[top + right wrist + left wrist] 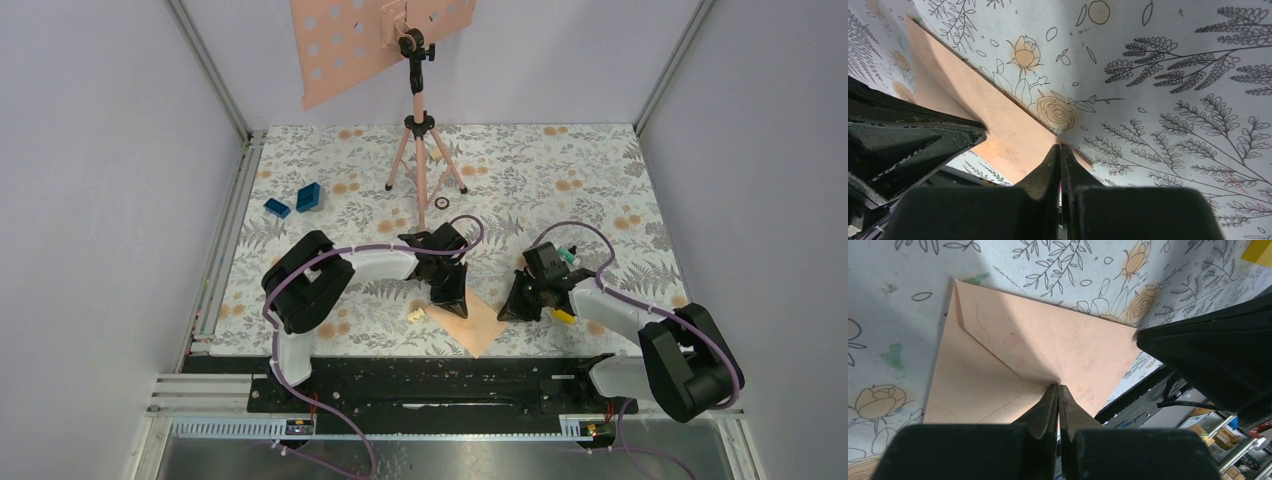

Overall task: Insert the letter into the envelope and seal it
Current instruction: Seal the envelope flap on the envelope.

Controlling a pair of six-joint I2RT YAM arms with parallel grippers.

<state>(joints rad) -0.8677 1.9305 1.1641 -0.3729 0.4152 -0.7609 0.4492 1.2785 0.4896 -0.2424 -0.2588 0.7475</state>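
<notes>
Centrally, a peach envelope (1048,340) lies flat on the floral table (600,180), near its front edge. The letter is unseen, possibly inside. The left gripper (1058,387), closed and empty, presses the flap's point. The right gripper (1060,147), likewise closed, rests at the right corner. To seal well, press firmly along the flap edges.

A fixed camera high at the near edge looks down over the whole floral table (560,170), while two wrist cameras hover close above it, facing each other across the peach envelope (478,322) all three views share.
</notes>
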